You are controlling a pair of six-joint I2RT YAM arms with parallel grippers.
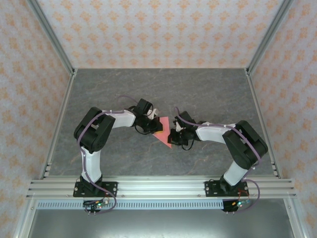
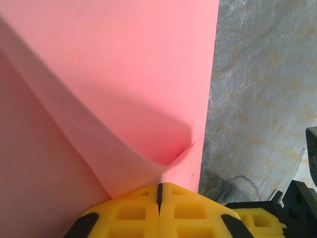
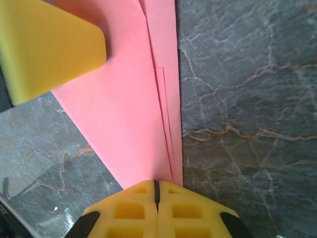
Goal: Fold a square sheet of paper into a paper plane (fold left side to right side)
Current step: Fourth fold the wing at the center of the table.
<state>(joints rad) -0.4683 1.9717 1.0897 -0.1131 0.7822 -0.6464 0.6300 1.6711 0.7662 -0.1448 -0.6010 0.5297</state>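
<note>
Left claw (image 2: pixel 159 192), right claw (image 3: pixel 156 188), pinching pink paper (image 2: pixel 124 74)

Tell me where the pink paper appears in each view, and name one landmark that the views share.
Top external: pink paper at the centre of the table.
Left wrist: left and centre, above the left gripper.
Right wrist: centre, narrowing down to the right gripper.
Shared landmark: the grey marbled table surface.

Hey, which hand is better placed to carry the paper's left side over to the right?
Left, probably. The left hand pinches a lifted, curling edge of the pink paper, ready to carry across; the right hand is shut on its narrow, flat end.
</note>
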